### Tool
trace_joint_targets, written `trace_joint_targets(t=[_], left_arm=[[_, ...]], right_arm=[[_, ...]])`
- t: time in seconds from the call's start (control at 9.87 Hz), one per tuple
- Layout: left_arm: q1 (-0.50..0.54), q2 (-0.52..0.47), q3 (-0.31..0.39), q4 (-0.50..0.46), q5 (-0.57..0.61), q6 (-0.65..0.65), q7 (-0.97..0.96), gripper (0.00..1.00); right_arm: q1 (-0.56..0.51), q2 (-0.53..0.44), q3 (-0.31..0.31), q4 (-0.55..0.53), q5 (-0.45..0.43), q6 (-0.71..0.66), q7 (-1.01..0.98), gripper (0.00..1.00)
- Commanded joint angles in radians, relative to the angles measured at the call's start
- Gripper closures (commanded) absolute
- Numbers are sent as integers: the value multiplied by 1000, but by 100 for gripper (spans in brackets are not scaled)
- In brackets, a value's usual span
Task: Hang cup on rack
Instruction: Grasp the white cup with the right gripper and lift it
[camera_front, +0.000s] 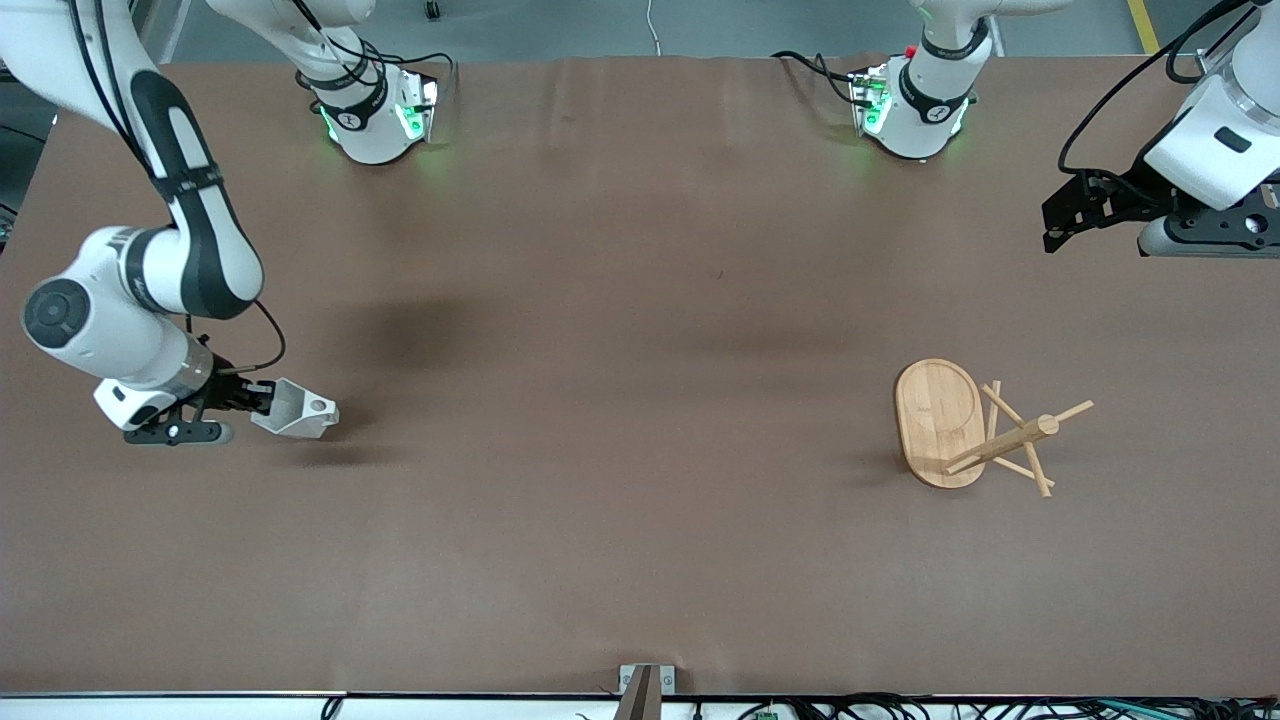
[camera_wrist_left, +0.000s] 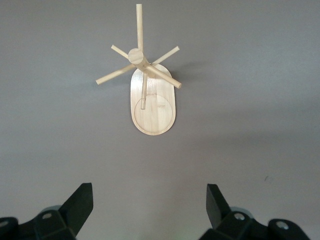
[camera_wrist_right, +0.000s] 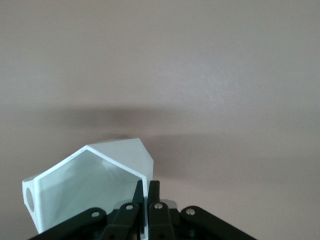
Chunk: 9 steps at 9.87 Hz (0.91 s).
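The white faceted cup (camera_front: 296, 410) hangs on its side in my right gripper (camera_front: 258, 398), low over the table toward the right arm's end. Its handle with the round hole (camera_front: 320, 405) points away from the gripper. In the right wrist view the fingers (camera_wrist_right: 154, 192) are shut on the cup's rim wall (camera_wrist_right: 95, 185), one inside and one outside. The bamboo rack (camera_front: 940, 420) stands upright on its oval base toward the left arm's end, its pegs (camera_front: 1030, 440) bare. My left gripper (camera_front: 1060, 220) is open and empty in the air. The left wrist view shows the rack (camera_wrist_left: 152, 107) ahead of its wide-apart fingers (camera_wrist_left: 82, 200).
The brown table (camera_front: 620, 400) bears only the rack. The two arm bases (camera_front: 375, 120) stand along the table's edge farthest from the front camera. A small mount (camera_front: 645, 685) sits at the table's nearest edge.
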Motion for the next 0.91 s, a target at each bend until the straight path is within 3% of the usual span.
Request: trace_joint_targets(t=[0.0,0.51,0.61,0.81], left_arm=[[1,22,-3,1,2,-18,9,0],[-13,37,-6,2,-9,-14,12,0],[-22,40,-16,2,-11,-8,13,0],[-39,68,-83,16,-23,14,25,0]], right_arm=[[-3,-144,82,-28,40,-64,-10,100],[5,-175,270,66,530,-146,-13,100],[12,-171,300,72,609,-147,-10,99],[20,-167,353,84,860,-147,-12,99]])
